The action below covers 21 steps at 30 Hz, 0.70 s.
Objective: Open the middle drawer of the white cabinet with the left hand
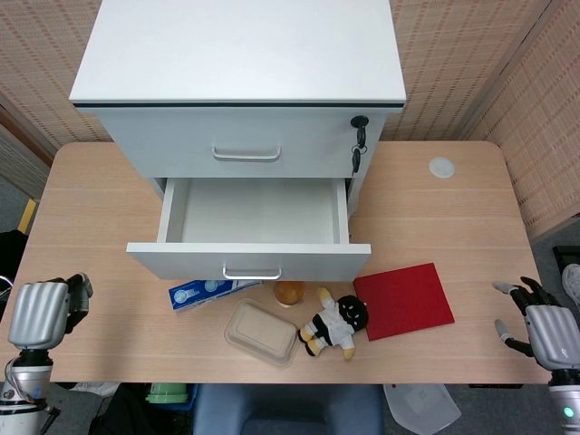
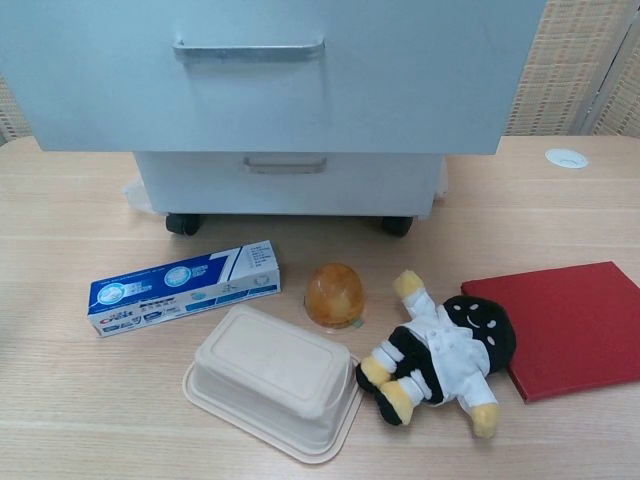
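Note:
The white cabinet [image 1: 240,54] stands at the back of the table. Its middle drawer [image 1: 249,258] is pulled out toward me and its inside is empty; the handle [image 1: 251,273] faces me. In the chest view the drawer front [image 2: 270,90] fills the top, above the closed bottom drawer [image 2: 285,185]. My left hand [image 1: 36,313] hangs off the table's left front edge, far from the drawer, with its fingers curled in and nothing in them. My right hand [image 1: 544,328] is at the right front edge, fingers spread, holding nothing. Neither hand shows in the chest view.
In front of the drawer lie a blue toothpaste box [image 2: 183,287], a beige lidded container [image 2: 275,380], an orange dome-shaped object [image 2: 334,294], a black-and-white doll [image 2: 440,352] and a red book [image 2: 570,320]. Keys [image 1: 358,136] hang from the top drawer's lock.

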Each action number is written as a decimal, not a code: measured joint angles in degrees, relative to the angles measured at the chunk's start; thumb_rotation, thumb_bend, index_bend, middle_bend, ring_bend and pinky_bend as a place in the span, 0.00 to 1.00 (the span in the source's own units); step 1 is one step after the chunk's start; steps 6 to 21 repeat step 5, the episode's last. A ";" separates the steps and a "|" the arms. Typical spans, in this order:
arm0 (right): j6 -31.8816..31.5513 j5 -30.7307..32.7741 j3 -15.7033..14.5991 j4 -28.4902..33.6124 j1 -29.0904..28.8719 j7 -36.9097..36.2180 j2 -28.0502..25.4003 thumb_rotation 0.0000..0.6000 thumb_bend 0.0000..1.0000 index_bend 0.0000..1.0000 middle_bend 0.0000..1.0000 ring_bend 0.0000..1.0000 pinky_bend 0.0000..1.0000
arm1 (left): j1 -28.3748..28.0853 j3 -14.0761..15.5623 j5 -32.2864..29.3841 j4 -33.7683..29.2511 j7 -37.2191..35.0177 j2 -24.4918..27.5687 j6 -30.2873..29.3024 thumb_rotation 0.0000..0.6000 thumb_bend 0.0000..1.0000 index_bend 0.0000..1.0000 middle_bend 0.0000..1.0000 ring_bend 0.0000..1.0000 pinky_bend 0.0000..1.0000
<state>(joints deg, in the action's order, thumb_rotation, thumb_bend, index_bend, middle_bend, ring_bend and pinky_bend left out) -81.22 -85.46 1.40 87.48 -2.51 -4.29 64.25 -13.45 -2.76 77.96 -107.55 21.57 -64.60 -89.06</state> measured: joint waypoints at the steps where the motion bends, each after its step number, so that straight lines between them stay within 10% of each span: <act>1: 0.24 0.06 0.01 -0.05 -0.14 0.05 0.12 1.00 0.32 0.24 0.30 0.27 0.27 | 0.38 0.38 -0.91 1.09 -0.42 0.00 0.88 1.00 0.64 0.40 0.57 0.48 0.57; 5: 0.90 0.13 0.11 -0.18 -0.69 0.21 0.41 1.00 0.32 0.24 0.30 0.27 0.27 | 1.53 1.49 -2.40 4.63 -1.78 -0.47 2.84 1.00 0.58 0.30 0.39 0.32 0.41; 21: 0.90 0.13 0.11 -0.18 -0.69 0.21 0.41 1.00 0.32 0.24 0.30 0.27 0.27 | 1.53 1.49 -2.40 4.63 -1.78 -0.47 2.84 1.00 0.58 0.30 0.39 0.32 0.41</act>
